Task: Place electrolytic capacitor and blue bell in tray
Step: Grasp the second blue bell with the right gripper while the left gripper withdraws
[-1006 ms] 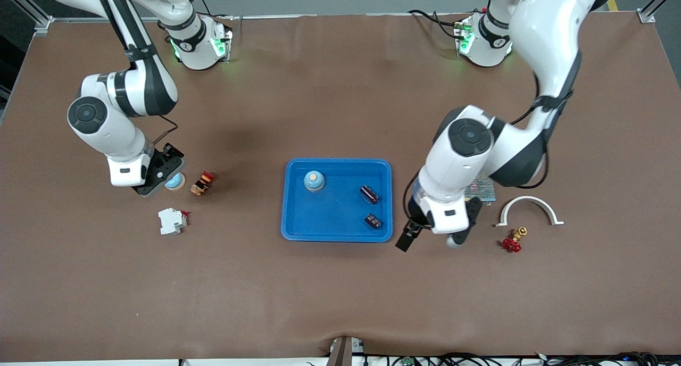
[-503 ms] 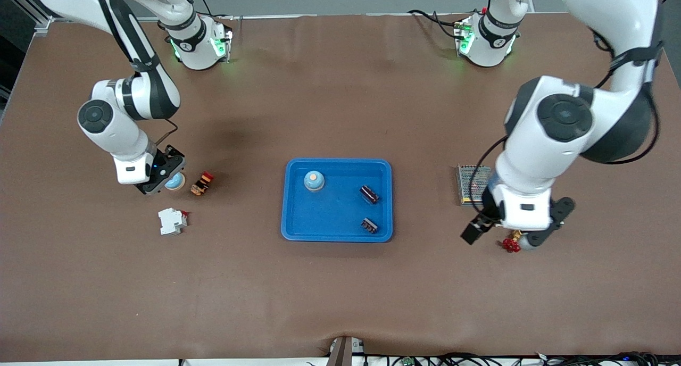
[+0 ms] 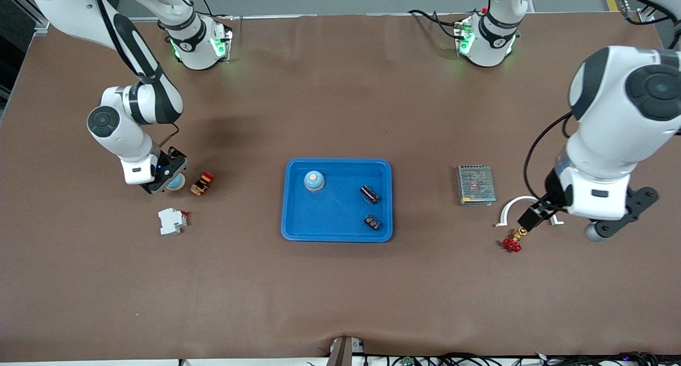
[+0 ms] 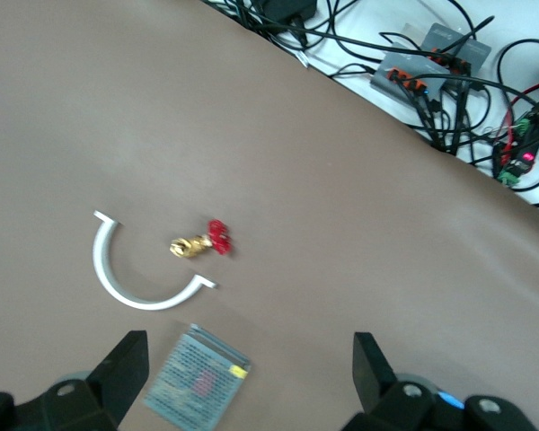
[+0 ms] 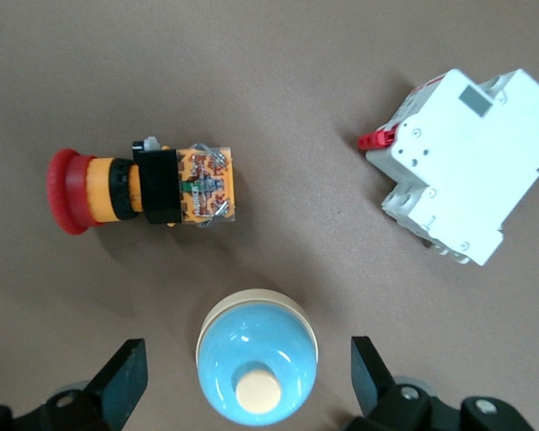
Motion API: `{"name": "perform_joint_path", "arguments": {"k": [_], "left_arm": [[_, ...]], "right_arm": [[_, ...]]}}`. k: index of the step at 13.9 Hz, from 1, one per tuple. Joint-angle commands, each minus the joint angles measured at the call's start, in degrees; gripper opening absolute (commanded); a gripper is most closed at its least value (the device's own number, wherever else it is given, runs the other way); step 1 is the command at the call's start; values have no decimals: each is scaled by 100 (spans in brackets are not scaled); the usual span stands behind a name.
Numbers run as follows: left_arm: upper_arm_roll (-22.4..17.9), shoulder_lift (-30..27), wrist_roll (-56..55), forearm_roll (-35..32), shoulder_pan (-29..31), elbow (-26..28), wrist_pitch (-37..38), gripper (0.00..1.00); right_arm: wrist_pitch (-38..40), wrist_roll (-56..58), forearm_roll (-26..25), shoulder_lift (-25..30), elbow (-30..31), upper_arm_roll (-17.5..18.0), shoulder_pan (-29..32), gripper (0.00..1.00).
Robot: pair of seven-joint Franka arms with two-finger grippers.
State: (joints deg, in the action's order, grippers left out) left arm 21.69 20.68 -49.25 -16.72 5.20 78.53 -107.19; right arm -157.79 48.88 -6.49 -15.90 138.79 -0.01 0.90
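I've got the right tool [image 5: 242, 377] spread wide, low over a blue bell [image 3: 175, 182] on the worktop [image 3: 340, 302] w/ a red-capped pushbutton [image 3: 202, 183] beside it, nothing gripped. Left tool [image 4: 242, 368] is also wide and empty, up over the white arc piece [image 3: 524, 204] near the red valve [image 3: 512, 242]. Blue tray [image 3: 298, 233] mid-worktop holds another bell [image 3: 314, 181] plus two capacitors [image 3: 369, 194].
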Motion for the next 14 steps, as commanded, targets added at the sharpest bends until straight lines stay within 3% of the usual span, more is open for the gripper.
{"name": "perform_joint_path", "arguments": {"k": [1,5,14], "left_arm": [[63,-328,617,247,366,136,154,100],[54,-565,1119,616,727,145,488,100],[-33,-977,2182,669,711,206,918,100]], "right_arm": [[-400,52,-98,-132,210,115,191,100],[-533,183,-98,-264,210,115,252,100],[-744,351,-98,-449,210,115,393,100]]}}
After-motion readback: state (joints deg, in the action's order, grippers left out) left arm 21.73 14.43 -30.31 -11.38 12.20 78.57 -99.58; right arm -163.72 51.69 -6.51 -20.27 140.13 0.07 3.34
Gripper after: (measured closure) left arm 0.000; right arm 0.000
